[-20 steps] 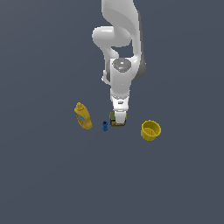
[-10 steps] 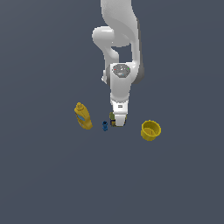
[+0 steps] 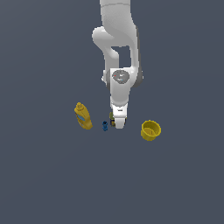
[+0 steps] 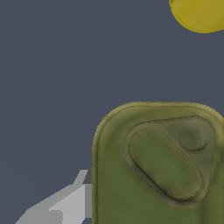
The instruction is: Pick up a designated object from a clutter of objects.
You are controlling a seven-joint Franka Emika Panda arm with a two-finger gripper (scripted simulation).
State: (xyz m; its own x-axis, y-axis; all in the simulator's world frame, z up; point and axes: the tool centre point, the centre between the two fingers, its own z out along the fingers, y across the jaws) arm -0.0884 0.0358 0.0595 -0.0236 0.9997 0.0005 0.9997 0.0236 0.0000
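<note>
The olive-green can (image 4: 157, 166) fills much of the wrist view, showing its top with an oval recess. In the exterior view only a sliver of the can (image 3: 111, 118) shows behind my gripper (image 3: 117, 124), which is lowered straight onto it. One grey finger (image 4: 74, 199) stands right beside the can's side; the other finger is hidden. The jaws look open, standing on either side of the can. The can rests on the floor between the tiny blue object (image 3: 105, 126) and the yellow cup (image 3: 151, 130).
A yellow squeeze bottle (image 3: 83, 116) stands at the exterior view's left, apart from the can. The yellow cup's rim also shows in a corner of the wrist view (image 4: 199, 13). The floor is plain dark grey.
The arm has moved lower onto the can. The bottle, blue object and cup have not moved.
</note>
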